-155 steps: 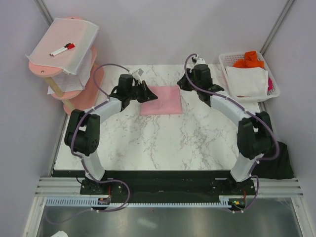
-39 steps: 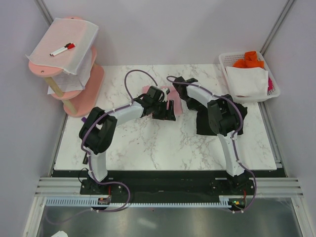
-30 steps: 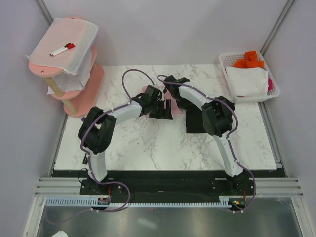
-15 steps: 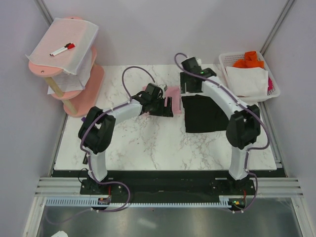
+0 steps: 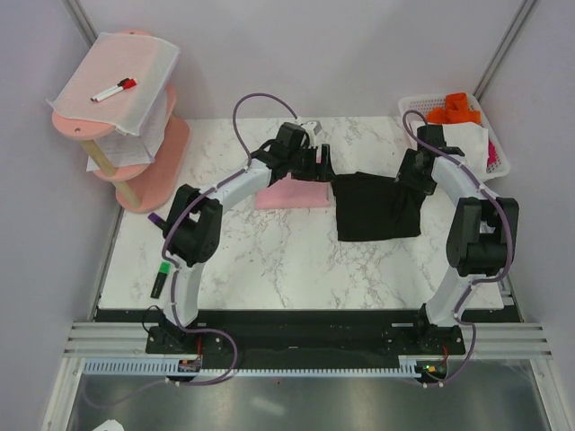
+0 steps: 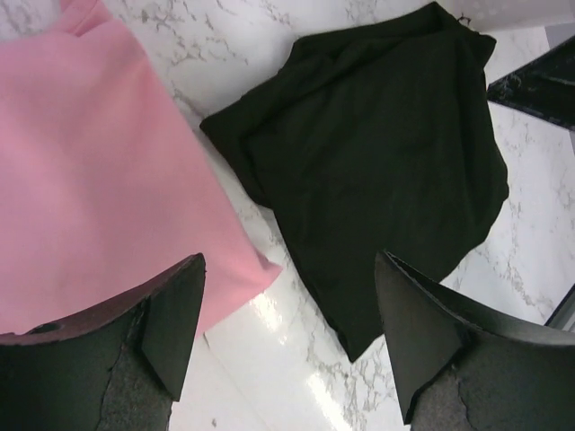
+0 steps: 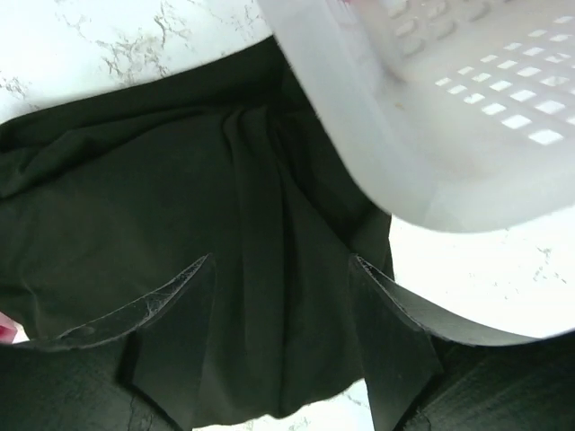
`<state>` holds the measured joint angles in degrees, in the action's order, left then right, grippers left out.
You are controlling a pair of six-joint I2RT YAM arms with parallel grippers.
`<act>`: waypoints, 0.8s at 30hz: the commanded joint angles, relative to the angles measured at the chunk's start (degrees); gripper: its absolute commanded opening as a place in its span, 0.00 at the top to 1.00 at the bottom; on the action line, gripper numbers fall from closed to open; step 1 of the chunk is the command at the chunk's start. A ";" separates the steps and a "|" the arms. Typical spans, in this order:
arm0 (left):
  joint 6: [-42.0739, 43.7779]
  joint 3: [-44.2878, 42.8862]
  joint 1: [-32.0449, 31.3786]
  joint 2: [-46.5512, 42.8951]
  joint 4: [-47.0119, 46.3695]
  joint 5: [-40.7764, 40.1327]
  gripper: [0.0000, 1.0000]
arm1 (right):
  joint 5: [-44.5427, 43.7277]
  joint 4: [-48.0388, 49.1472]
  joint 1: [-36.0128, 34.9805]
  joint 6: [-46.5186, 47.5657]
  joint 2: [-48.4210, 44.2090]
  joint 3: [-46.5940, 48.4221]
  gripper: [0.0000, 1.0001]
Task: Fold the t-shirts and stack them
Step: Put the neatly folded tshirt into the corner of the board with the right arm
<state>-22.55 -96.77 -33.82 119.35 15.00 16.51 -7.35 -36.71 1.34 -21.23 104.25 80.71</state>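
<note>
The light pink t-shirt (image 5: 289, 194) lies folded flat at the back middle of the marble table (image 5: 269, 265). The black t-shirt (image 5: 375, 208) lies loosely spread and wrinkled just to its right, their edges nearly touching. My left gripper (image 5: 318, 167) hovers open over the gap between the two; in the left wrist view the pink t-shirt (image 6: 90, 180) and black t-shirt (image 6: 377, 153) lie below the left gripper (image 6: 287, 310), nothing between its fingers. My right gripper (image 5: 406, 176) stands open over the black t-shirt's right edge (image 7: 180, 180), right gripper (image 7: 283, 287) empty.
A white basket (image 5: 497, 167) with orange and white cloths stands at the back right, its wall (image 7: 422, 117) close to my right gripper. A pink shelf stand (image 5: 144, 171) with a mesh sheet and a marker (image 5: 114, 89) is at the back left. A green marker (image 5: 162, 279) lies at the table's left edge.
The right gripper opened, left the black t-shirt spread on the table, and swung right toward the basket. The left gripper opened and moved right.
</note>
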 commanded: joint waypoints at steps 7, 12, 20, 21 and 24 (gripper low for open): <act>-2.77 -20.10 -0.28 14.58 7.14 -2.01 0.21 | 7.18 10.95 1.64 -1.27 3.33 -1.43 0.37; -3.21 -24.51 -0.45 18.55 8.46 -1.66 0.23 | 7.00 13.77 1.64 -1.62 5.44 -1.69 0.38; -3.47 -28.65 -1.77 22.59 8.73 -0.25 0.25 | 6.56 14.30 1.73 -1.71 7.64 -1.08 0.39; -3.30 -28.74 -2.03 22.68 8.81 -0.25 0.26 | 6.39 14.30 1.73 -1.62 7.64 -1.08 0.39; -2.94 -29.17 -3.26 22.94 8.81 -0.69 0.27 | 5.07 14.47 1.73 -1.71 6.67 -1.60 0.39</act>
<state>-24.62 -122.67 -35.16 141.53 24.01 15.22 0.62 -23.99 2.02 -22.50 110.67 79.09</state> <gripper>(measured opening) 0.741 0.609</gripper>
